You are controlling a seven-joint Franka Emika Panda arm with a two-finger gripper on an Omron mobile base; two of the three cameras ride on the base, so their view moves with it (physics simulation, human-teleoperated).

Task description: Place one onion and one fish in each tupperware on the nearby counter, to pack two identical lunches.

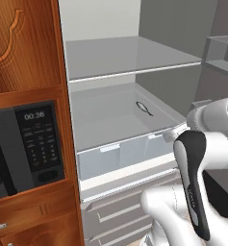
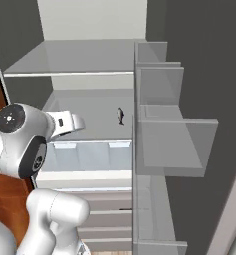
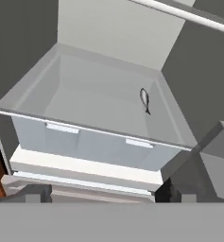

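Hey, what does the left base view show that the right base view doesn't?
Left base view alone: a microwave set in red-brown wooden cabinetry beside the open fridge. Right base view shows more of the fridge door's clear shelves, stacked along the right. Both share the thin dark grey fish lying on the fridge's lower glass shelf, the glass shelf above it, and the white arm.

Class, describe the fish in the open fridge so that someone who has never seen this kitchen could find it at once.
Look into the open fridge beside the wooden cabinet with the microwave. Under the glass shelf is a pale, wide lower shelf. The fish lies near its back right corner: thin, dark grey, the one small dark shape on that pale shelf.
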